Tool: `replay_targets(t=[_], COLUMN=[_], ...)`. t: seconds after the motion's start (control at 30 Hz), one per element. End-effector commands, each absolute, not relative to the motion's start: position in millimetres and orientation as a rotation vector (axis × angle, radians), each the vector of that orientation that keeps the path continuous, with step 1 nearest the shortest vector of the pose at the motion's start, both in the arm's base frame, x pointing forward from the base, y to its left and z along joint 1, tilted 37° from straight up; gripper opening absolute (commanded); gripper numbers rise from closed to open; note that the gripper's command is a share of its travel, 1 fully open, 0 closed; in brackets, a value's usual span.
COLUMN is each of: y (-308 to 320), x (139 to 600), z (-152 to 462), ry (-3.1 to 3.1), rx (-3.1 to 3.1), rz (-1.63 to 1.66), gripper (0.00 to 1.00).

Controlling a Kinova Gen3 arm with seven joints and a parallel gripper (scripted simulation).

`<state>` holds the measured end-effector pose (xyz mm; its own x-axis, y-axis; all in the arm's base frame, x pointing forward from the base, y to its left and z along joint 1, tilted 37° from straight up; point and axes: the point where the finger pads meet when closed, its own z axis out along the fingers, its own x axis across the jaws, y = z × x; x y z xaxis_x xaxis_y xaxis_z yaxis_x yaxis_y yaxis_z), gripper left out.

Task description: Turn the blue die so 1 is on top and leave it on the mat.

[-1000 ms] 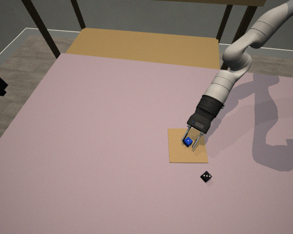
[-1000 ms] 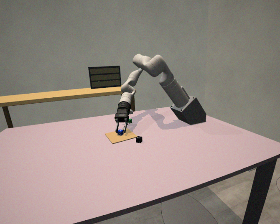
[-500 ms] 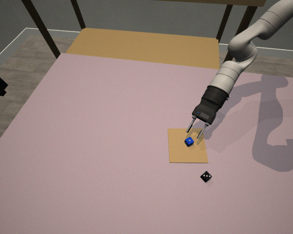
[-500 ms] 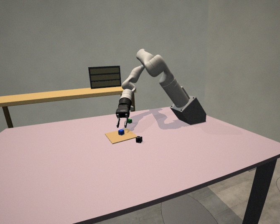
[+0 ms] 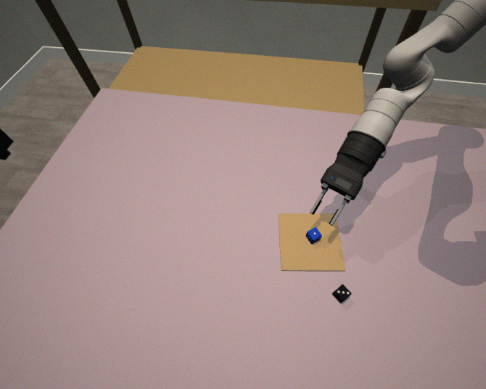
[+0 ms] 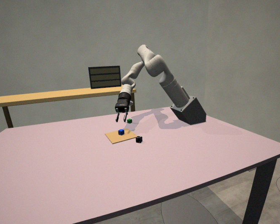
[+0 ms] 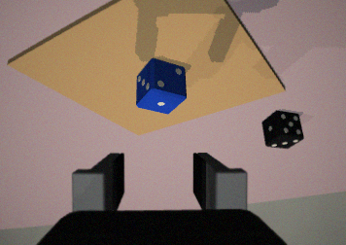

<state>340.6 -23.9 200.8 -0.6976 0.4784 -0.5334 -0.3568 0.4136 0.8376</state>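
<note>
The blue die rests flat on the tan mat, well inside its edges. Its top face shows a single pip, the 1; the wrist view also shows its 2 and 3 on side faces. The mat lies flat on the table. My gripper is open and empty. It is tilted, with its fingertips above and a little behind the blue die, clear of it and of the mat.
A black die lies on the table off the mat's near right corner, with 3 on top. A green die lies behind the mat; its top number is too small to tell. No die lies on another.
</note>
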Motion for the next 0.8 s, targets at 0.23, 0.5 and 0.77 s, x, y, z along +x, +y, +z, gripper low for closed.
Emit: replay_targets(t=[0.23,0.5,0.77], y=[-29,-29,-34], x=[325,324,324], z=[218,220,224], ry=[1.909,1.909,1.909], rx=[0.111,0.112,0.117], rz=[1.350,1.349,1.329], gripper=[0.79,0.79,0.79])
